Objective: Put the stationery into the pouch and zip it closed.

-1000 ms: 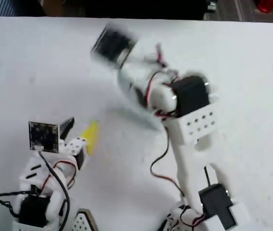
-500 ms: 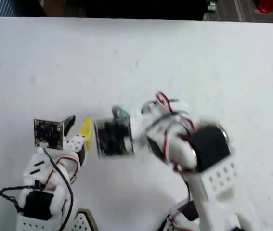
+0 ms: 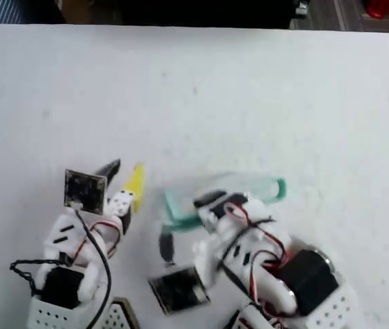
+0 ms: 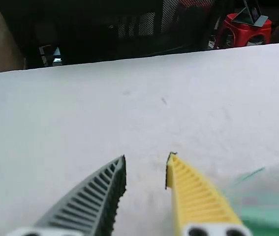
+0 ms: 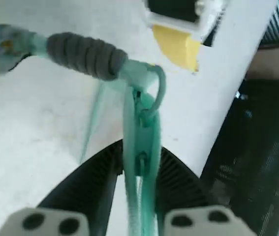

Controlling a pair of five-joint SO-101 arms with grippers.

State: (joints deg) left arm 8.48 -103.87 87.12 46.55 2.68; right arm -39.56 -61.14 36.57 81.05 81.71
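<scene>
Right gripper (image 5: 140,153): black fingers pinched tight on the flat green zip strap (image 5: 139,115) of the clear plastic pouch with green trim (image 3: 245,185); strap squeezed upright between the two fingers.
Right arm: folded back low over the white table (image 3: 283,89), close to the edge where both arms stand; gripper pointing away from that edge, at one end of the pouch.
Pouch: held up off the table, near the arms' edge, about halfway between the two side edges; partly hidden by the right arm.
Grey ribbed grip on a green pen (image 5: 84,51): lying crosswise, right by the top of the strap; hard to tell if inside the pouch.
Left gripper (image 4: 146,162): spread apart, one dark grey finger and one yellow finger with a gap between; holding nothing.
Left arm: bent low near the same edge, more toward the left side edge; gripper tips just beside the pouch, not touching it.
</scene>
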